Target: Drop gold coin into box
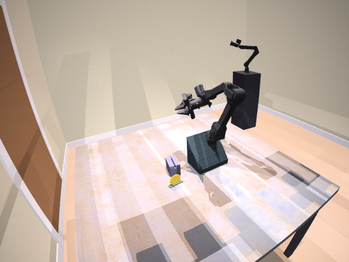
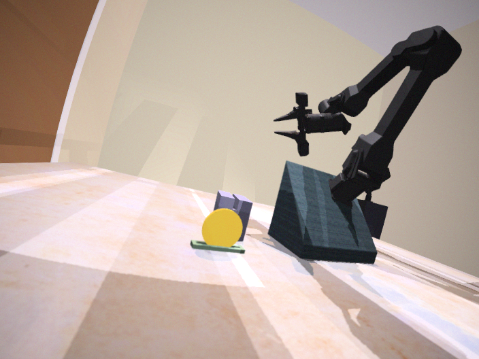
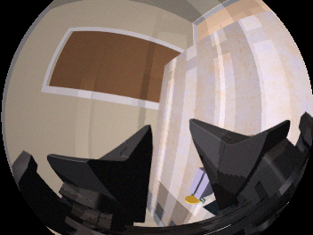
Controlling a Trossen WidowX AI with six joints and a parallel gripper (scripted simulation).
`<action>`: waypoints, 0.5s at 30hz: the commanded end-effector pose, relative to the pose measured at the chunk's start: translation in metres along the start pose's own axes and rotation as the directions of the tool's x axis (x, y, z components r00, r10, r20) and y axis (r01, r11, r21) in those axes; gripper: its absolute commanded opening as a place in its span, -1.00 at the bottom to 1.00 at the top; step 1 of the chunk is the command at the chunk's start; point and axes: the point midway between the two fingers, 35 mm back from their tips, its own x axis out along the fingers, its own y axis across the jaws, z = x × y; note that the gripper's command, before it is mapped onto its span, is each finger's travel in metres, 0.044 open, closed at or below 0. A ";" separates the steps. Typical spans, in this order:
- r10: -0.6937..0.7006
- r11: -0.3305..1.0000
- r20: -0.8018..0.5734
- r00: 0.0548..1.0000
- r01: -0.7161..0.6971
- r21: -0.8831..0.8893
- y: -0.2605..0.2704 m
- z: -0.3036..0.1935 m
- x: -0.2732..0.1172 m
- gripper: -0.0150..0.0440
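Observation:
The gold coin point(image 1: 175, 179) point(image 2: 222, 227) point(image 3: 192, 199) stands on its edge in the shallow green holder point(image 1: 170, 186) point(image 2: 196, 245). The grey box point(image 1: 174, 168) point(image 2: 244, 219) point(image 3: 198, 182) stands right behind the holder in the exterior view, with a narrow slot across its lid. My gripper point(image 1: 176, 110) point(image 2: 274, 126) point(image 3: 170, 126) is open and empty, with a gap between its fingers. It hangs high above the table, above and behind the coin and box, its fingers pointing roughly level. The inside of the box is hidden.
The arm stands on a dark teal wedge-shaped base point(image 1: 197, 158) point(image 2: 294, 216), right of the box in the top and exterior views. A second, smaller-looking arm point(image 1: 251, 56) stands on a dark pedestal point(image 1: 245, 98) beyond the table.

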 end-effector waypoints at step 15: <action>-0.526 0.644 -0.464 0.713 -0.023 -0.765 0.068 -0.174 0.113 0.05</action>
